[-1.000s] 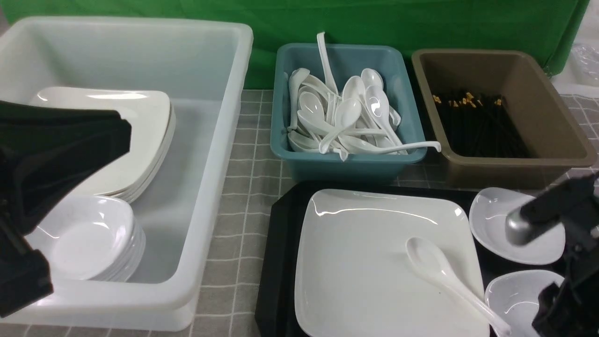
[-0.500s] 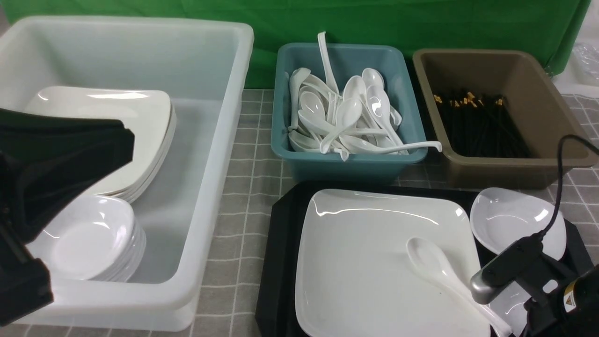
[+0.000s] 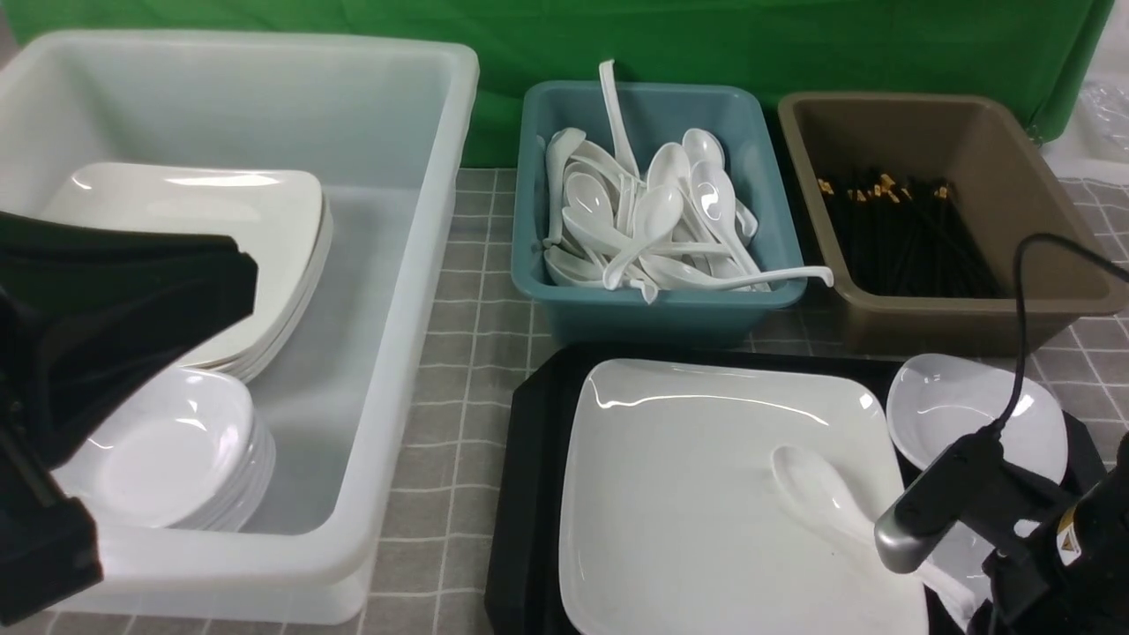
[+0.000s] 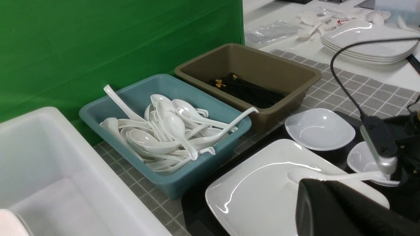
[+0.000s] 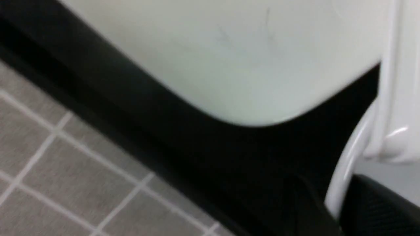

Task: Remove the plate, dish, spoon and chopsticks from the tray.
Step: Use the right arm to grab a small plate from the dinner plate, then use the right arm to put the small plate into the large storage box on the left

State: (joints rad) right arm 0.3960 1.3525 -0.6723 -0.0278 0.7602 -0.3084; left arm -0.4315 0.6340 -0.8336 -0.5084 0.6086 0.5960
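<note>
White spoon (image 3: 816,492) on plate (image 3: 688,511), bowl far-left, handle near-right.

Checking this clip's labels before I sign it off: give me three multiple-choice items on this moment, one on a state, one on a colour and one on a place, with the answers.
1. How does the plate sit?
A flat on the tray; B on its edge; C upside down.

2. What colour is the tub that holds the chopsticks?
A teal; B white; C brown.

3. Where is the bowl of the lone spoon?
A on the tray's bare surface; B on the plate; C in that tub.

Answers:
1 A: its rim faces up and the tray's black edge frames it.
2 C: the black sticks lie in the brown tub.
3 B: the spoon's bowl rests on the plate's near right part.
</note>
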